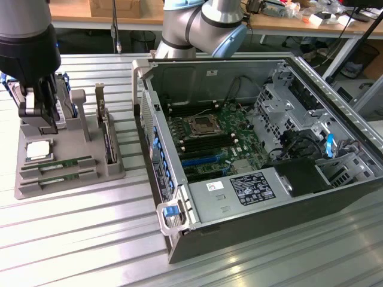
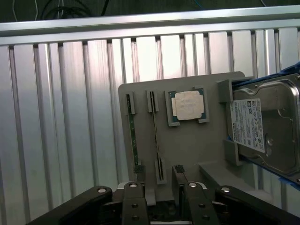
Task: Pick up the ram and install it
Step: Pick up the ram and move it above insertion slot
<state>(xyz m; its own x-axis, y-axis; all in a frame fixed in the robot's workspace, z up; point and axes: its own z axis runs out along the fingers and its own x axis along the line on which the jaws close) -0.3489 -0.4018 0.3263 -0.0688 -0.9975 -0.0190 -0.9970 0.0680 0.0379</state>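
Ram, a thin green stick, lies in grey tray.

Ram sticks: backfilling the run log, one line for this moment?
black fingers: open, empty, over grey plastic tray | thin green ram sticks: both in tray slots

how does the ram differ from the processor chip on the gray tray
Shape: each ram stick is long and narrow; the processor chip is square. Colour: the ram stick is green; the processor chip has a silver top. Count: two ram sticks, one processor chip. Both sit in the gray tray.
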